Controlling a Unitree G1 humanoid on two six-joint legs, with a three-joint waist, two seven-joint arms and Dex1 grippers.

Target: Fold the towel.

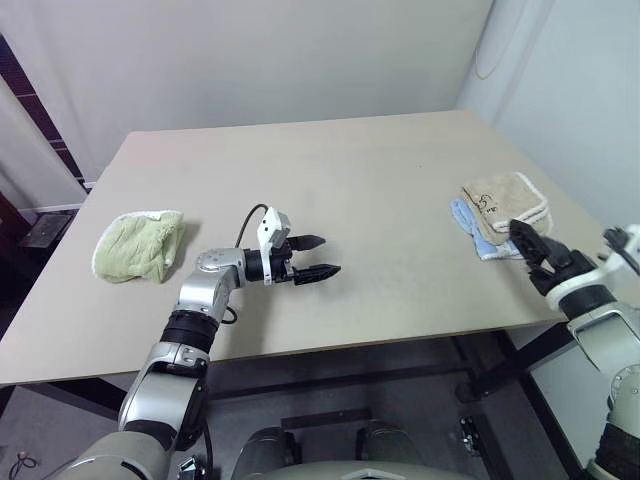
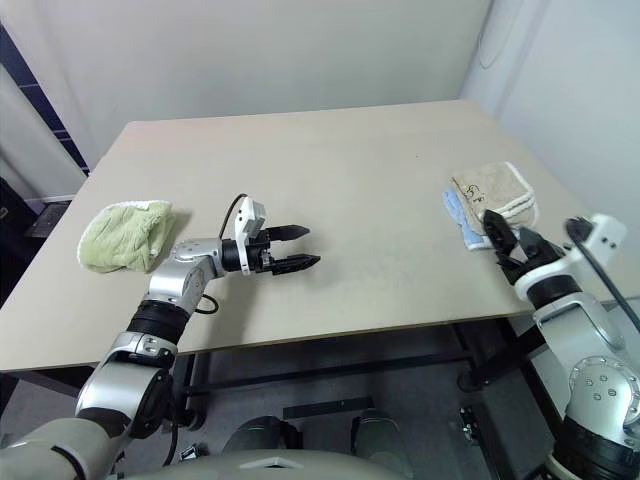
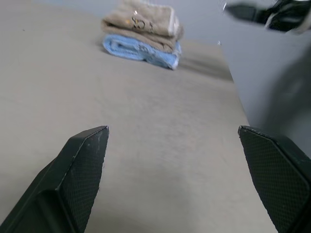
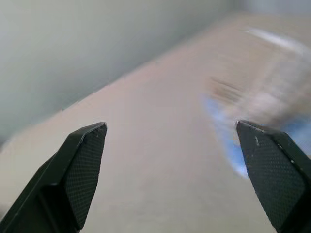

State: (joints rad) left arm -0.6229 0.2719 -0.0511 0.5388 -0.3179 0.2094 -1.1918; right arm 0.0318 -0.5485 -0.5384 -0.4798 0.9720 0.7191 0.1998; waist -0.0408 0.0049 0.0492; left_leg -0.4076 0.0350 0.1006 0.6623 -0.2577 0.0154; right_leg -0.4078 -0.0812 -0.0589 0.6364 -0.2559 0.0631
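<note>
The beige towel lies folded on top of a folded light blue towel near the table's right edge, its dark logo facing up; it also shows in the left wrist view. My right gripper hovers open just in front of that stack, holding nothing. Over the middle of the table my left gripper is open and empty, pointing right toward the stack. Its black fingers rise wide apart in the left wrist view.
A bundled light green towel sits near the left edge of the tan table. A grey wall runs close along the table's right side. The table's leg frame stands below at the front right.
</note>
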